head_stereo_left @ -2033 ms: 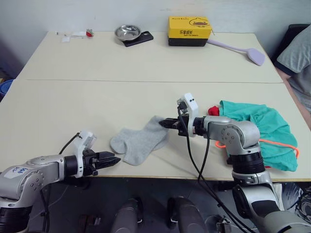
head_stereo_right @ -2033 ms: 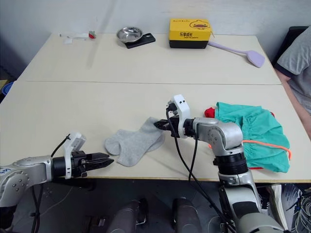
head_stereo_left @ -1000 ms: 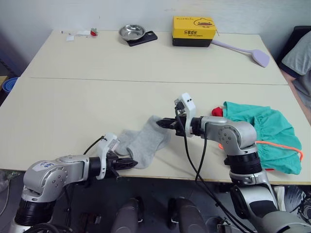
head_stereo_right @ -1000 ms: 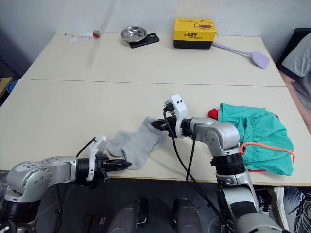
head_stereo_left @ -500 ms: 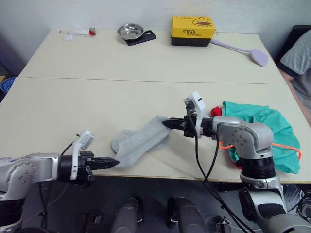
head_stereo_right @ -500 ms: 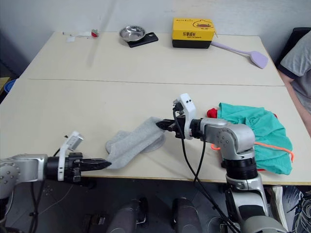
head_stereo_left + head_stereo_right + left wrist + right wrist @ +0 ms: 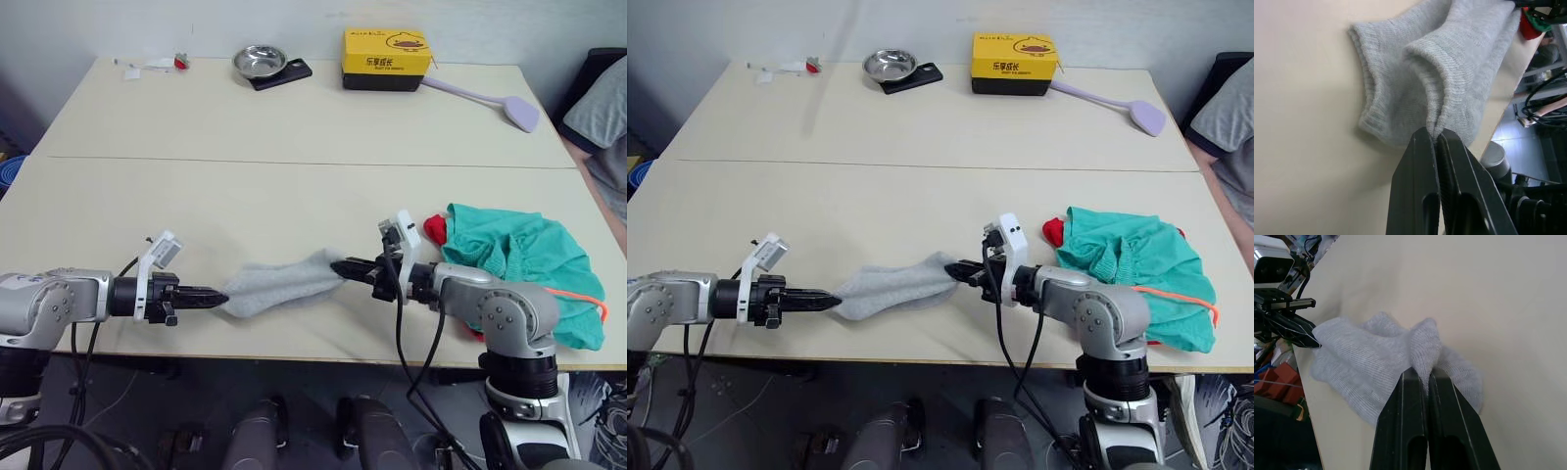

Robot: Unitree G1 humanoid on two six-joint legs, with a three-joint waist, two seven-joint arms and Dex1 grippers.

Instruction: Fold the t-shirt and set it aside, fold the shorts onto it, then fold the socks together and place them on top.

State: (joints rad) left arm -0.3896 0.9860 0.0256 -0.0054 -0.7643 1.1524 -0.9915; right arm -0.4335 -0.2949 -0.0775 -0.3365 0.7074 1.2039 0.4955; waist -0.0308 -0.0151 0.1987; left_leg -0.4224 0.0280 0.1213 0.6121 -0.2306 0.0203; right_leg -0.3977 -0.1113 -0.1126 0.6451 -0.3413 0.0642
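Socks stretched left–right between both end effectors, near front edge of tabletop.

We've got the left end effector pinched tight on the cuff end and the right end effector clamped shut on the opposite end, so the grey pair's long axis runs straight from one to the other, slightly raised toward the right. In the left wrist view the fingers nip a fold of ribbed cuff; the two layers look stacked. The shorts lie just beyond the right arm on our right, covering the t-shirt, only a red edge peeking out. We judge the drop-off pile sits off the socks' right end, right arm much nearer, so the left end likely has to fold over toward it.
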